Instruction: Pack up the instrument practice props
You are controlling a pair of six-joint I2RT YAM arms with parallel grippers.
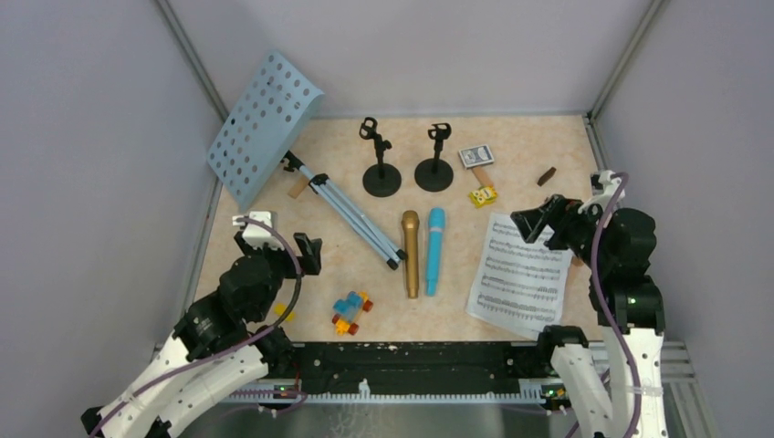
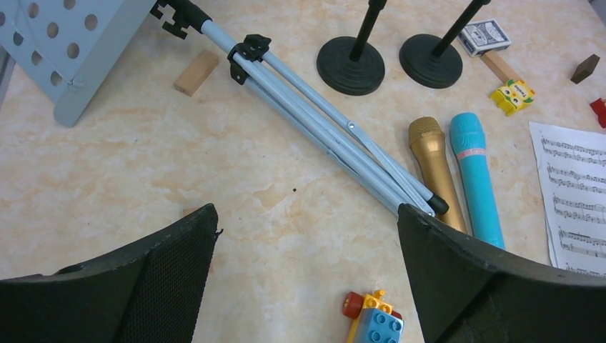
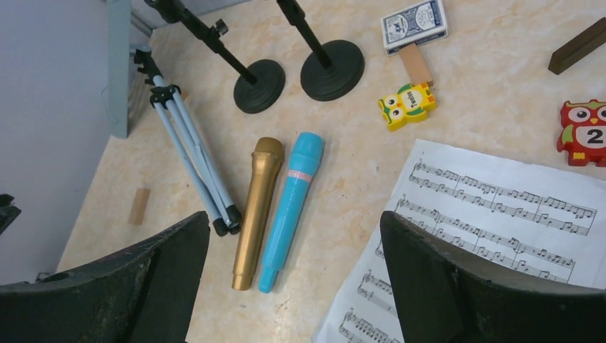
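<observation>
Beside mic holders [image 1: 381, 180]: card deck [image 1: 475, 154]

Microphones [image 1: 412, 251] side by side between tripod legs [image 1: 351, 212] and sheet music [image 1: 520, 274], holders [image 1: 381, 178] behind

A: Any readable text?
B: One digit. The red owl block [image 3: 582, 134] shows a "2" on its belly in the right wrist view.
A: And the yellow owl block [image 3: 406, 107]?
B: It has a short word on its side, too small to read.
A: The sheet-music page [image 3: 500, 211]?
B: It bears printed staves and notes, no legible title or words.
A: The card box [image 3: 414, 23]?
B: Blue patterned back, no legible brand. The blue microphone [image 3: 289, 211] has a pink band whose lettering is unreadable.
</observation>
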